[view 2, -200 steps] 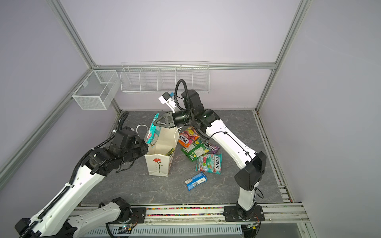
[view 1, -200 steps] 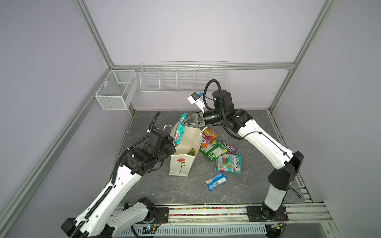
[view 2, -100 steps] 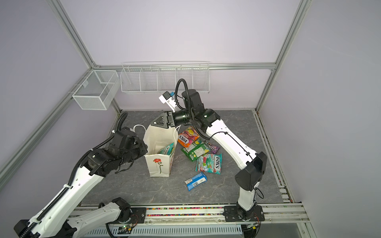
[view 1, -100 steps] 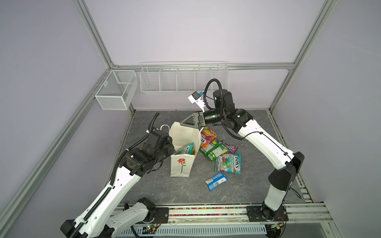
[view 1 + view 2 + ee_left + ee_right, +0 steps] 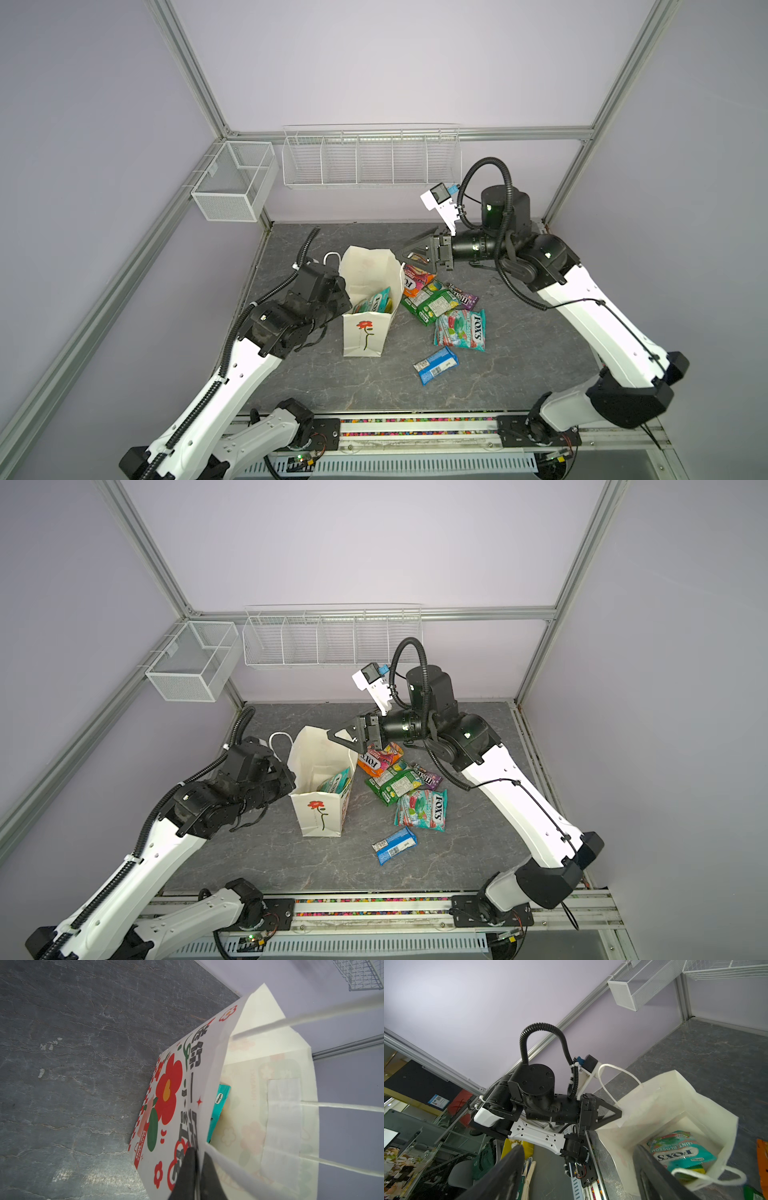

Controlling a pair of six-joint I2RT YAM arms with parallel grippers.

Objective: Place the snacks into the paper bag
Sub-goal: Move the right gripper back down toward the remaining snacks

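Snack packet [image 5: 374, 301], teal, down inside paper bag [image 5: 361, 336], below released right claw [image 5: 411, 253]; left claw [image 5: 198, 1154] clenched on bag's rim.

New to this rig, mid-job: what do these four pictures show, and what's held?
Two robot arms stand at a table. Two pictures look down from two overhead cameras; two come from wrist cameras. On the left arm the jaws are shut on the paper bag, at its rim. On the right arm the jaws are open and empty, by the bag's far edge. A teal packet lies inside. Outside lie an orange packet, a green packet, a purple packet, a second teal packet and a blue bar.
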